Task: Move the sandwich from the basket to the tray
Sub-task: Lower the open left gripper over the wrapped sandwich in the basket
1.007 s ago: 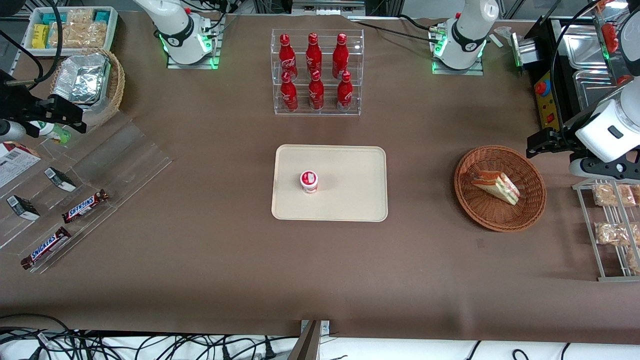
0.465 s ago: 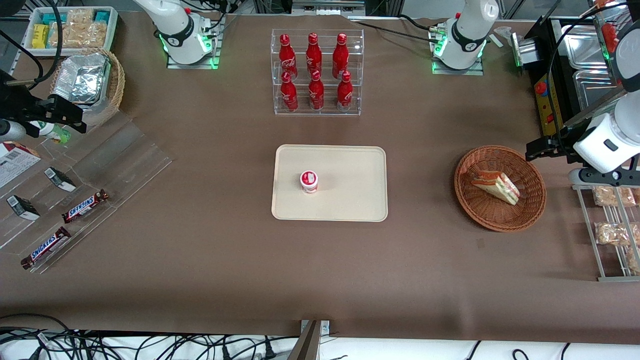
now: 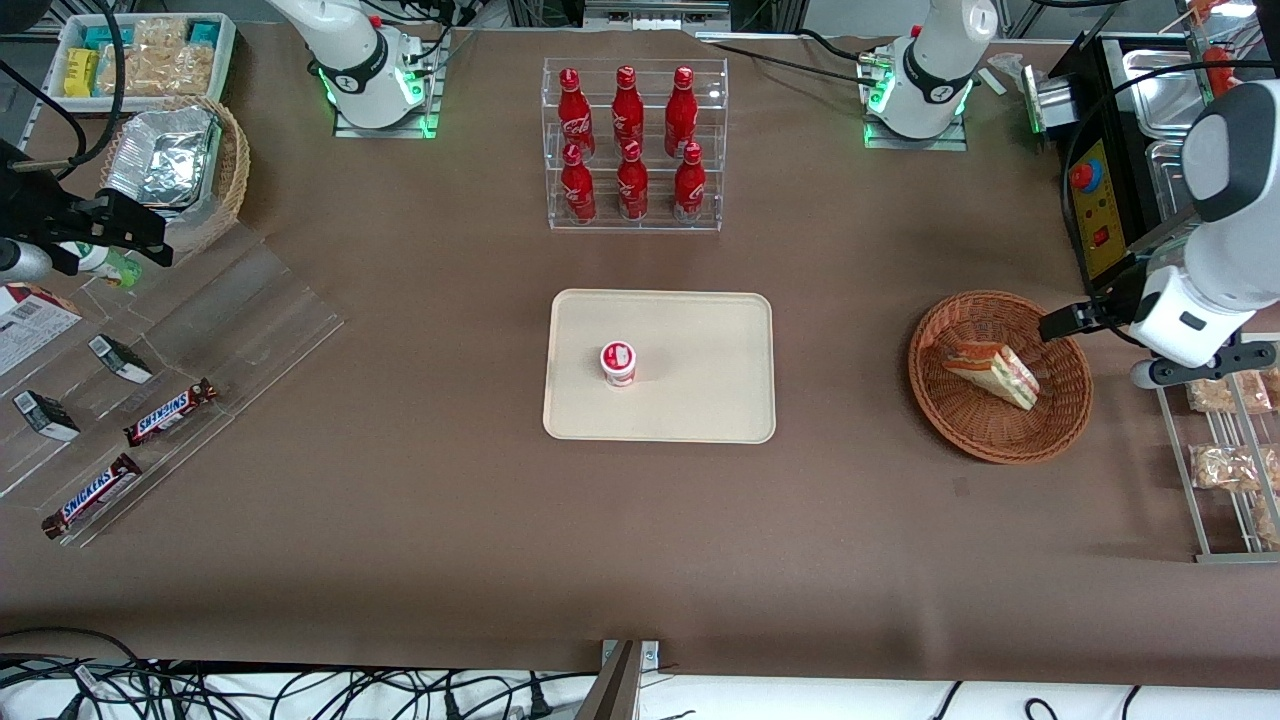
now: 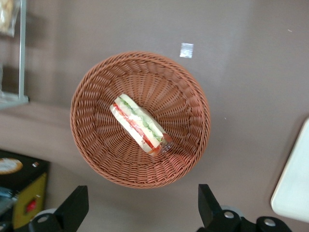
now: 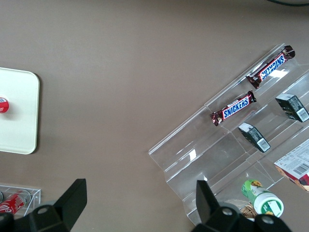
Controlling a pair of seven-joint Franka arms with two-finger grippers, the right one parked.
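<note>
Partly cropped, tool (image 4: pixel 140 212) hovers above sandwich (image 4: pixel 141 124).

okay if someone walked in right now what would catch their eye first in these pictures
Probably the clear stepped rack of six red cola bottles, farther from the front camera than the cream rectangular tray holding a small red-and-white lidded cup. Next, the wrapped triangular sandwich lying in the round reddish-brown wicker basket, with the open tool above its rim.

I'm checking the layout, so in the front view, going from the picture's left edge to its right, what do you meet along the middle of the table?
Snickers bars → tray → basket holding the sandwich → open gripper over the basket's rim → wire rack.
</note>
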